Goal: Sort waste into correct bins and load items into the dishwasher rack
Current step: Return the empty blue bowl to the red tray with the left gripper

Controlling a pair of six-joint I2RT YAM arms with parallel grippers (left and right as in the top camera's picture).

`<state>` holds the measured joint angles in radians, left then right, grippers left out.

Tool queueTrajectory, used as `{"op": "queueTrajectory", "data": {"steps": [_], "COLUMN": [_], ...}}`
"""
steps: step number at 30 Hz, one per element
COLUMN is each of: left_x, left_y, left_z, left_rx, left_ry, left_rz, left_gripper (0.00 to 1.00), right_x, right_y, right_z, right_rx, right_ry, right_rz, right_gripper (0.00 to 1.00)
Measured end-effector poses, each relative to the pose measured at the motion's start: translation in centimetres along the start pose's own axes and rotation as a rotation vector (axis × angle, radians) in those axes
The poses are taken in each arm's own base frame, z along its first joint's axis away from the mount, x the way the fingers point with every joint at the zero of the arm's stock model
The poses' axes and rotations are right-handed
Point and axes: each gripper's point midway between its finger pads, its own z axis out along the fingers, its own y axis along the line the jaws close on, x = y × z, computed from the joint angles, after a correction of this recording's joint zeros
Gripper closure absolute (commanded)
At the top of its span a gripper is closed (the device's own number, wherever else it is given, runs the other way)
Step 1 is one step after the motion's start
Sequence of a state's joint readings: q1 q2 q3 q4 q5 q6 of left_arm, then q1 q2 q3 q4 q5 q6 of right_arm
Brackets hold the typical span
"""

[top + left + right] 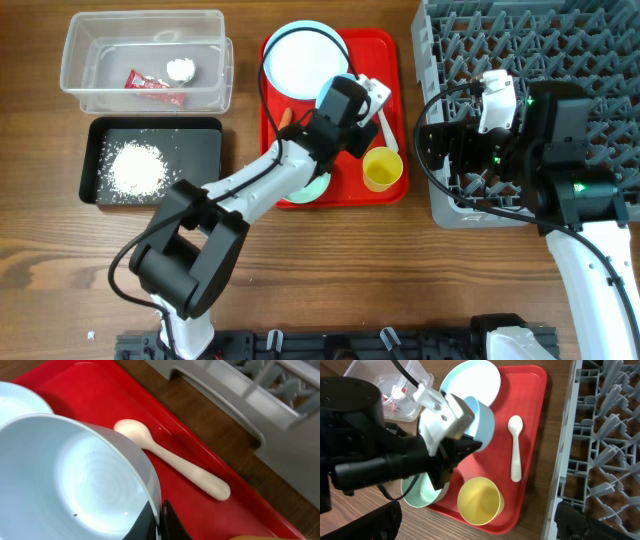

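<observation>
Left gripper point(161, 522) pinches the pale blue bowl point(75, 485) by one rim edge over the red tray point(95, 387), right gripper point(445, 145) spread wide; the bowl may pivot and drop onto the spoon point(175, 462).

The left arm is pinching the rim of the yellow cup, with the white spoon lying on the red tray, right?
No: the left fingers pinch the rim of the pale blue bowl, not the yellow cup, as the left wrist view shows. The white spoon does lie on the red tray.

Wooden table point(300, 260), clear tub point(68, 60), black tray point(197, 165), red tray point(381, 60), grey rack point(600, 40)
</observation>
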<state>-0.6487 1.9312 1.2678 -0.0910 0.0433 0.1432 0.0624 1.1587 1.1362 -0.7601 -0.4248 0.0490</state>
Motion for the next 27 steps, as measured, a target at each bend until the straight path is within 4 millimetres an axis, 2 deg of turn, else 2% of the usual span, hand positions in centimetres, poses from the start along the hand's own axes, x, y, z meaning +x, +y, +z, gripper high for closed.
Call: {"op": "queueTrajectory", "data": {"steps": [7,13,16,17,19,21,24,25,27], "left_x": [0.3,0.3,0.3,0.4,0.9,1.3,1.6,1.1,1.2], "left_y": [-2.1,-2.3,-1.9,-1.7,-1.2,-0.8,-0.6,-0.5,-0.2], "left_z": [0.1,0.1,0.1,0.1,0.0,-0.7,-2.4,-4.0,-5.9], "left_rx": [0.037,0.038,0.014,0.002,-0.027,-0.042,-0.053,-0.059,-0.066], "left_ry": [0.011,0.013,0.016,0.019,0.043,0.072,0.106,0.104,0.131], "left_rz": [0.092,0.105,0.108,0.109,0.104,0.089,0.029,0.008,-0.054], "left_gripper": [0.78,0.74,0.64,0.57,0.5,0.44,0.44,0.44,0.52], "right_x": [0.0,0.0,0.0,0.0,0.0,0.0,0.0,0.1,0.0], "right_y": [0.0,0.0,0.0,-0.1,-0.1,-0.2,-0.2,-0.2,-0.3], "right_z": [0.0,0.0,0.0,0.0,0.0,0.0,0.0,0.0,0.0], "right_rx": [0.0,0.0,0.002,0.003,0.007,0.011,0.012,0.013,0.015], "right_ry": [0.0,0.0,0.0,0.0,0.0,0.001,0.002,0.002,0.001], "right_rz": [0.0,0.0,0.0,0.0,0.0,0.001,0.001,0.001,0.001], "right_gripper": [0.0,0.0,0.0,0.0,0.0,0.0,0.0,0.0,0.0]}}
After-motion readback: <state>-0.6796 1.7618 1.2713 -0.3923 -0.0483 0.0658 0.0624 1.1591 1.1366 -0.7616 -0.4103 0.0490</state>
